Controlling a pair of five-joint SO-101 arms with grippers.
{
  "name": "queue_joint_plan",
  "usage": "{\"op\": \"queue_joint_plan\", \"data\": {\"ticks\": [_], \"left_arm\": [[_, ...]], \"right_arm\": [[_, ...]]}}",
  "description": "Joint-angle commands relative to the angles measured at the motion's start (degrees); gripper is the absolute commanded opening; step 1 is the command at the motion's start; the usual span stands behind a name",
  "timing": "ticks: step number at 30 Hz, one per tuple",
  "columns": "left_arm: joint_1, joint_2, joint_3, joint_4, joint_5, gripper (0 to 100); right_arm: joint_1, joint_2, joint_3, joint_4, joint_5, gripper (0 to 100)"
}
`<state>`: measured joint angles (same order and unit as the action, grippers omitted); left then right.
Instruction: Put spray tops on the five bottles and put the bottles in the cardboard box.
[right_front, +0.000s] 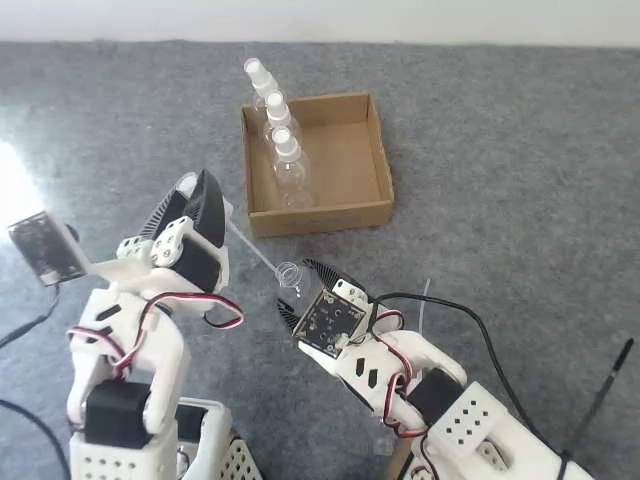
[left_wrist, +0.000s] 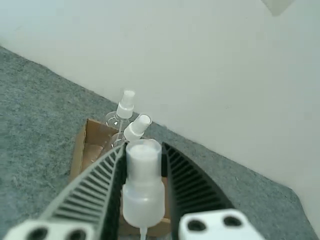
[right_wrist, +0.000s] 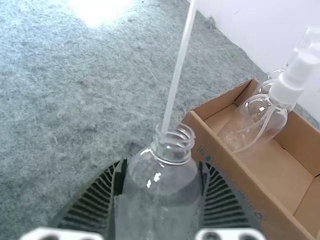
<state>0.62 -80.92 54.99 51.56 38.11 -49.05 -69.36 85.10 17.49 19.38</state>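
Observation:
My left gripper (left_wrist: 143, 170) is shut on a white spray top (left_wrist: 143, 187), held up above the grey mat; in the high view that gripper (right_front: 200, 205) sits left of the cardboard box (right_front: 372, 160). The top's thin dip tube (right_front: 252, 250) slants down to the mouth of a clear open bottle (right_wrist: 160, 185). My right gripper (right_wrist: 160, 187) is shut on that bottle, just in front of the box, and the tube's tip (right_wrist: 167, 122) enters the neck. Three capped bottles (right_front: 285, 160) stand along the box's left wall.
Grey felt covers the table (right_front: 500, 130). A white wall (left_wrist: 225, 75) runs behind the box. A loose thin tube (right_front: 424, 310) lies on the mat by the right arm, and black cables (right_front: 600, 400) trail at the front right.

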Motion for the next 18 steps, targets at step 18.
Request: {"op": "queue_joint_plan", "data": {"ticks": [18], "left_arm": [[6.86, -0.53, 6.11, -4.40, -4.31, 1]], "right_arm": [[0.04, -1.71, -1.14, -4.44, 0.88, 6.5]]}}
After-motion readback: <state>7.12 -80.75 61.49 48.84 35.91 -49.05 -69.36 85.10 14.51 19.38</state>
